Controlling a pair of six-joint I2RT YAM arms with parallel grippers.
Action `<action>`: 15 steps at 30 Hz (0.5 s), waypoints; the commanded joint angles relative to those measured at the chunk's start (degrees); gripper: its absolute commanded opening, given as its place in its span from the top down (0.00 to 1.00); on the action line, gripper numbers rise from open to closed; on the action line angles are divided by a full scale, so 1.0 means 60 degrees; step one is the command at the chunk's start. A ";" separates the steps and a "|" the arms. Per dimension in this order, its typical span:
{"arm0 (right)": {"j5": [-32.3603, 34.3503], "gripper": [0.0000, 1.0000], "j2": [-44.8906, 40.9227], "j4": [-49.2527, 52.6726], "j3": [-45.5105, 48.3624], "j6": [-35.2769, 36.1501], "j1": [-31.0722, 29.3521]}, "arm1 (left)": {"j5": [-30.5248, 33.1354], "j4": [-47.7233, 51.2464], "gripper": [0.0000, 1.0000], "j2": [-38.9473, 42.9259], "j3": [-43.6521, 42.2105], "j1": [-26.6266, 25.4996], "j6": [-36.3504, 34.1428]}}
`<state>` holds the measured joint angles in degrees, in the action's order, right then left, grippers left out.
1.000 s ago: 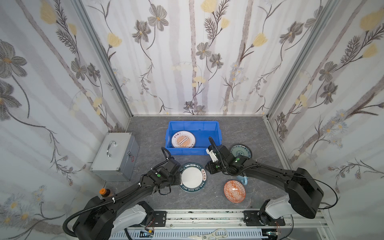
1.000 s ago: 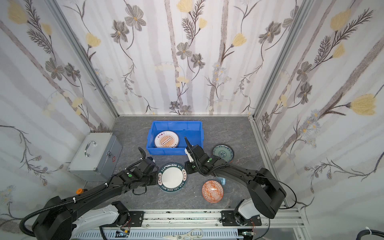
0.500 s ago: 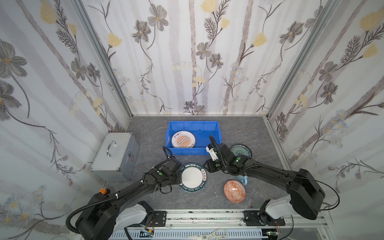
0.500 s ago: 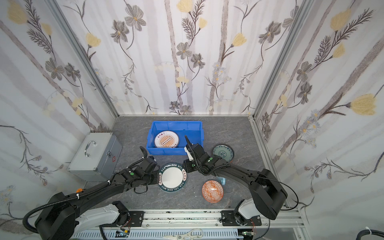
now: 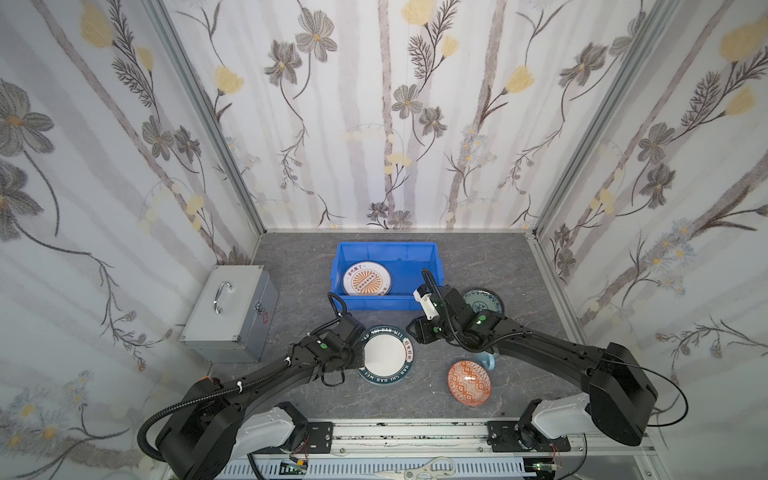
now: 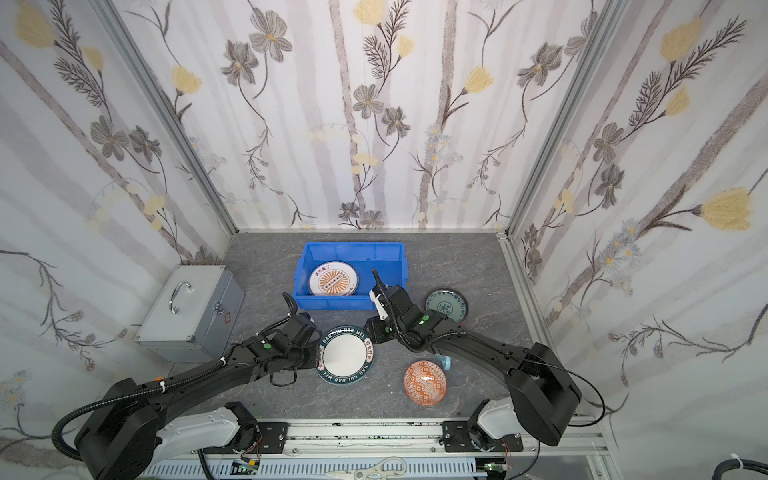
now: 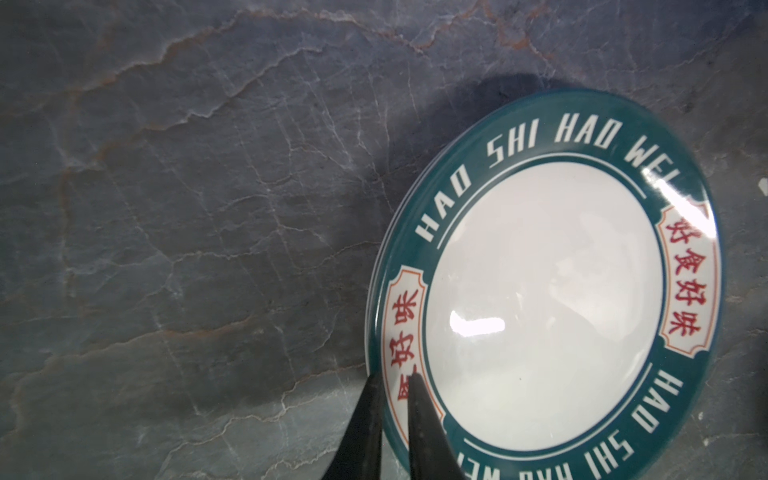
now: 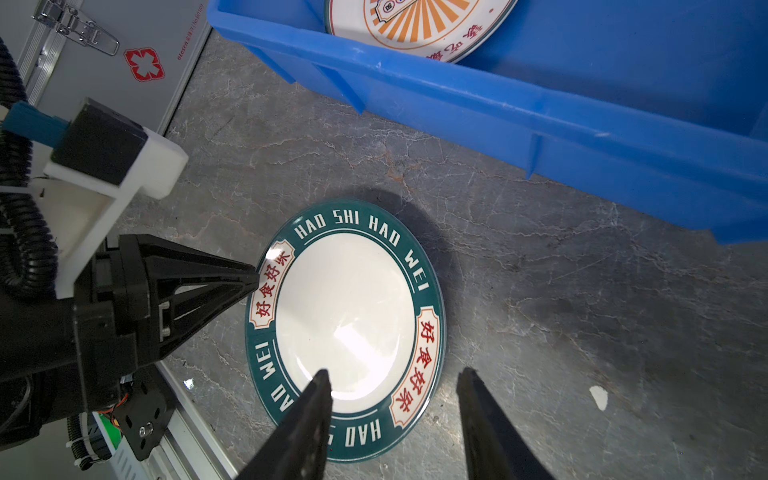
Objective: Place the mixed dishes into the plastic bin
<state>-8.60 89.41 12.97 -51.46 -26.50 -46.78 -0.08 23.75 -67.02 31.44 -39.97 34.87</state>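
A white plate with a green lettered rim (image 5: 385,354) (image 6: 344,353) (image 7: 544,303) (image 8: 345,320) lies on the grey table in front of the plastic bin (image 5: 382,302) (image 6: 332,302) (image 8: 498,112). My left gripper (image 5: 360,358) (image 6: 318,357) (image 7: 392,380) is shut on its left rim. My right gripper (image 5: 411,332) (image 6: 370,330) (image 8: 395,374) hangs open over the plate's right edge. A sunburst plate (image 5: 366,279) (image 6: 333,279) (image 8: 419,25) lies in the bin. A teal plate (image 5: 484,300) (image 6: 446,305), an orange bowl (image 5: 468,381) (image 6: 424,381) and a light-blue mug (image 5: 488,360) (image 6: 445,361), mostly hidden under the right arm, sit on the table.
A grey metal case with a handle (image 5: 230,316) (image 6: 189,316) (image 8: 124,54) stands left of the arms. An orange-capped bottle (image 5: 206,379) peeks out beside the left arm. Flowered walls close in the back and both sides. Scissors (image 5: 419,471) lie on the front rail.
My right gripper's jaws have spread apart beside the lettered plate. The left gripper has tightened slightly on the rim. Both arms have hardly shifted.
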 commanded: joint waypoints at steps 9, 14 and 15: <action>0.0245 0.51 -0.0165 -0.0177 0.0339 0.0026 0.0193 | 0.0031 -0.0135 0.86 -0.0253 0.0146 -0.0004 -0.0026; 0.0069 0.56 0.0042 -0.0243 0.0443 -0.0022 0.0222 | 0.0043 -0.0134 0.88 -0.0177 0.0051 -0.0004 0.0003; 0.0021 0.57 0.0104 -0.0258 0.0440 -0.0031 0.0224 | 0.0070 -0.0162 0.88 -0.0133 0.0020 -0.0004 0.0022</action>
<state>-7.57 89.23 12.88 -48.97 -26.50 -45.45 -0.25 22.92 -68.38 31.83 -40.01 34.68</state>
